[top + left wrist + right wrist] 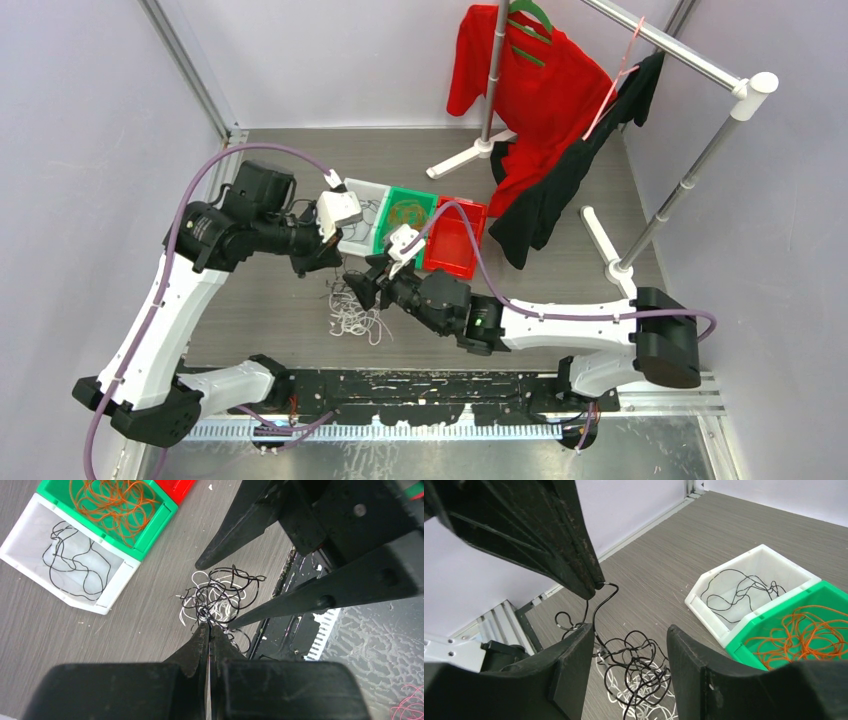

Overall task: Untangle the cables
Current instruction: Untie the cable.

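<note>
Left wrist view gives you the left gripper pressed fully closed, its matte black tapered fingers pinching one black strand at the edge of the cables. These are a loose knot of thin, curly black and white wire on the grey wood-grain table, on the near side of the bins. Right wrist view adds what you can't see there: the strand hangs in a kinked loop from the left tip, beside the right gripper, whose jaws stand apart and hold nothing. Both wrist views show you the white bin with black wire and the green bin with orange coils. Only the top view shows you the whole red bin.
</note>
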Robot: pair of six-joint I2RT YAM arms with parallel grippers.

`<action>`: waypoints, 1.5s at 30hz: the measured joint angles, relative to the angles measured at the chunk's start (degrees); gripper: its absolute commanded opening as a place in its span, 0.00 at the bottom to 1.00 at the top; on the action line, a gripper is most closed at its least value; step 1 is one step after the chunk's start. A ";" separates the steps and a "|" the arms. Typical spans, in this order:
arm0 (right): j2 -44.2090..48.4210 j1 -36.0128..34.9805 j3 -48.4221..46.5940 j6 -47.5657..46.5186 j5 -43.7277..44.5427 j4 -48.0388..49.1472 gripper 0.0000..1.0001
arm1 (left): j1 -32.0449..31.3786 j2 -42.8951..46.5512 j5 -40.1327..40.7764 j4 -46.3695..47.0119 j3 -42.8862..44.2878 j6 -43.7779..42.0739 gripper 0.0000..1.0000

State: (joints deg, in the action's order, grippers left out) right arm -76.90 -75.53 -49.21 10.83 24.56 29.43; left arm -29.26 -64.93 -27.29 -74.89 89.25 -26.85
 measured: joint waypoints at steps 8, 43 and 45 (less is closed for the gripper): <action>-4.44 0.26 -3.48 -0.44 3.67 -0.13 0.56 | 0.00 -0.04 -1.51 -1.44 1.05 -0.98 0.00; -4.44 3.67 6.40 4.79 13.49 6.93 0.12 | 0.00 -1.99 -3.50 -11.93 11.08 -9.27 0.00; -1.44 4.24 8.22 4.79 14.45 6.75 0.13 | 0.00 -1.66 -1.86 -11.87 11.26 -9.88 0.00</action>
State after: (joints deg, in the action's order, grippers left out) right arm -78.35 -71.29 -40.99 15.62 39.00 36.18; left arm -29.26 -66.59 -29.15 -86.76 100.51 -36.73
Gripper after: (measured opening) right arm 0.110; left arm 0.007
